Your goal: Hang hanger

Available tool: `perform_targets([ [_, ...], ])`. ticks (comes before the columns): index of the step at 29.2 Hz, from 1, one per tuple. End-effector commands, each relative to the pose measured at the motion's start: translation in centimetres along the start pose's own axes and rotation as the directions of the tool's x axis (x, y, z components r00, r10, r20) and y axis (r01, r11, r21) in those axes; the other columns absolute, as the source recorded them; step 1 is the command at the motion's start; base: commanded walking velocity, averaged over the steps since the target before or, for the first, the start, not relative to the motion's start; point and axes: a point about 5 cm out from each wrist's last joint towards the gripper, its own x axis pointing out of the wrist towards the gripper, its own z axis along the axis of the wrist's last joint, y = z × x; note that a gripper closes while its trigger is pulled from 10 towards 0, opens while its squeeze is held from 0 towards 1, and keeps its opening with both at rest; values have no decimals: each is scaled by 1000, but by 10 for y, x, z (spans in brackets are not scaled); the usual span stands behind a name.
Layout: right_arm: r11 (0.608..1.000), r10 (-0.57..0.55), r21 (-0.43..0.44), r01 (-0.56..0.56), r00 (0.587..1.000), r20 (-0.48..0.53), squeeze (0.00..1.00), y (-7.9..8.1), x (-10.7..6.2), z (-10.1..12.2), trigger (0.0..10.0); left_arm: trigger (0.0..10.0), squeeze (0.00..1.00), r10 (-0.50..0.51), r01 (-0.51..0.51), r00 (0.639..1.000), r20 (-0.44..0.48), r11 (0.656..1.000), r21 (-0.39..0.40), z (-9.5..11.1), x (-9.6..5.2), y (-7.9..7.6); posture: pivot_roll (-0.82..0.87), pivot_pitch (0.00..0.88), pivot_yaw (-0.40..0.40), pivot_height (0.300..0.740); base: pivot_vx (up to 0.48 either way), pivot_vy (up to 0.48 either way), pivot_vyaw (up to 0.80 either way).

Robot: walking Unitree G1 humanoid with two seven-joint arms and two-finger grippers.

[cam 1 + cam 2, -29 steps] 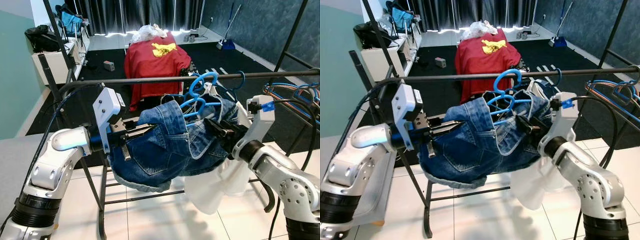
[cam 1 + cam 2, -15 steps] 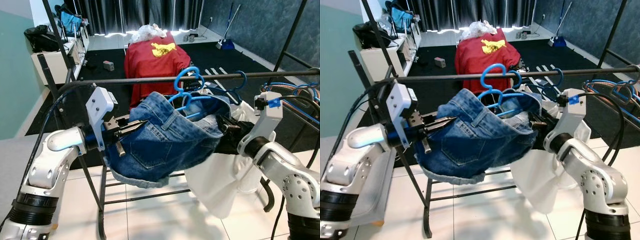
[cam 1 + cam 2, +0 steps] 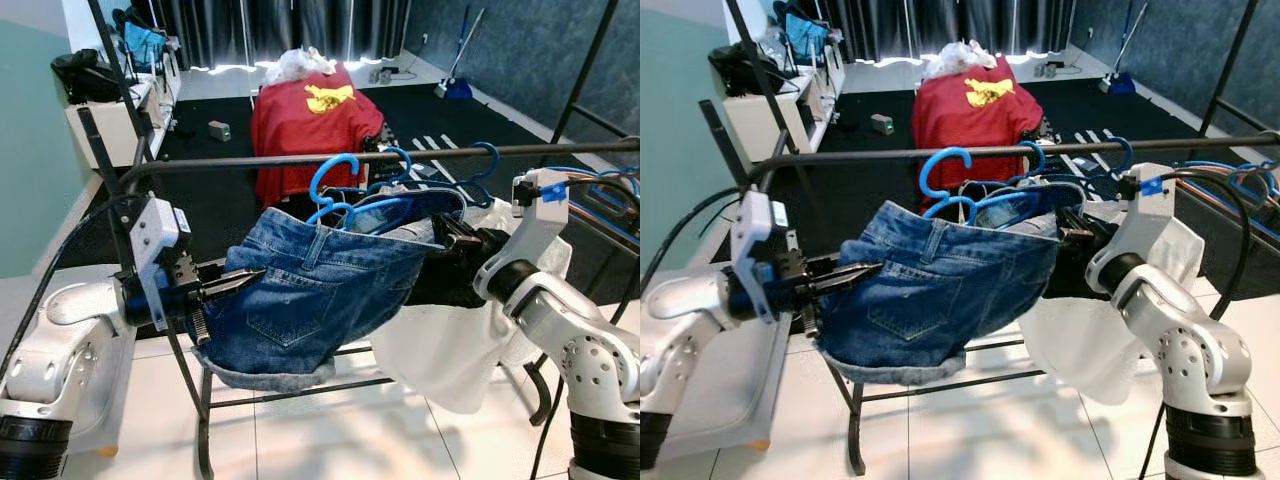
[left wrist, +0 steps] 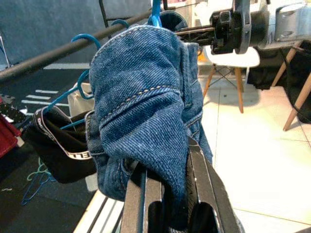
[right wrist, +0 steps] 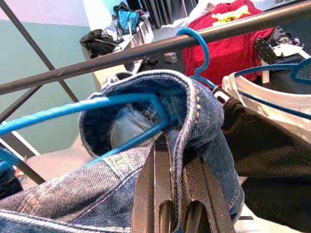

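White tiles fill the bottom of the frame. At lower left, the left gripper (image 3: pixel 240 280) pinches one end of the denim shorts (image 3: pixel 310 300); at right, the right gripper (image 3: pixel 450 238) clamps the other end, stretching them level. Their blue hanger's hook is in front of the dark rail (image 3: pixel 250 162) at centre. Farther back lies a red cloth (image 3: pixel 310 125).

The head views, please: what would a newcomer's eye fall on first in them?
Most striking are the denim shorts on a blue hanger, stretched between both arms just under the dark rail, the hanger's hook at the rail. The left gripper is clamped on one end of the shorts, the right gripper on the other. Behind, a red cloth with a yellow cloth on it drapes something on the dark floor.
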Motion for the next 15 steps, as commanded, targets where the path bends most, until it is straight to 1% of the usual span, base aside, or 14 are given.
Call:
perform_targets([
  [1, 983, -182, 41, 179, 980, 74, 0, -31, -9, 13, 0, 10000, 0, 83, -84, 995, 60, 996, 2, 16, -26, 15, 176, 0, -5, 740, 0, 0, 0],
  [2, 983, -182, 41, 179, 980, 74, 0, -31, -9, 13, 0, 10000, 0, 83, -84, 995, 60, 996, 2, 16, -26, 15, 176, 0, -5, 740, 0, 0, 0],
  [3, 983, -178, 66, 174, 982, 70, 0, -31, -8, 12, 0, 10000, 0, 103, -101, 989, 105, 995, -24, 18, -30, 18, 176, 0, -5, 740, 0, 0, 0],
  [4, 983, -178, 66, 174, 982, 70, 0, -31, -8, 12, 0, 10000, 0, 103, -101, 989, 105, 995, -24, 18, -30, 18, 176, 0, -5, 740, 0, 0, 0],
  [5, 981, -175, 98, 168, 982, 69, 0, -30, -8, 10, 0, 10000, 0, 147, -139, 976, 160, 989, -57, 20, -34, 23, 180, 0, -7, 740, 0, 0, 0],
  [6, 981, -175, 98, 168, 982, 69, 0, -30, -8, 10, 0, 10000, 0, 147, -139, 976, 160, 989, -57, 20, -34, 23, 180, 0, -7, 740, 0, 0, 0],
  [7, 978, -163, 147, 152, 984, 68, 0, -28, -6, 7, 0, 10000, 0, 204, -186, 952, 230, 978, -97, 22, -37, 29, 181, 0, -6, 740, 0, 0, 0],
  [9, 978, -163, 147, 152, 984, 68, 0, -28, -6, 7, 0, 10000, 0, 204, -186, 952, 230, 978, -97, 22, -37, 29, 181, 0, -6, 740, 0, 0, 0],
  [10, 974, -143, 188, 129, 987, 66, 0, -24, -5, 4, 0, 10000, 0, 244, -214, 927, 285, 968, -134, 24, -38, 32, 179, 0, -7, 740, 0, 0, 0],
  [11, 968, -124, 226, 106, 990, 68, 0, -20, -3, 1, 0, 10000, 0, 275, -233, 907, 319, 959, -164, 24, -37, 34, 166, 0, -12, 740, 0, 0, 0],
  [12, 968, -124, 226, 106, 990, 68, 0, -20, -3, 1, 0, 10000, 0, 275, -233, 907, 319, 959, -164, 24, -37, 34, 166, 0, -12, 740, 0, 0, 0],
  [13, 964, -102, 255, 82, 992, 69, 0, -15, -1, -1, 0, 10000, 0, 300, -245, 890, 344, 950, -194, 22, -36, 35, 161, 0, -15, 740, 0, 0, 0],
  [14, 964, -102, 255, 82, 992, 69, 0, -15, -1, -1, 0, 10000, 0, 300, -245, 890, 344, 950, -194, 22, -36, 35, 161, 0, -15, 740, 0, 0, 0],
  [15, 960, -85, 273, 63, 994, 71, 0, -12, 1, -2, 0, 10000, 0, 315, -251, 880, 356, 944, -217, 21, -34, 35, 161, 0, -15, 740, 0, 0, 0],
])
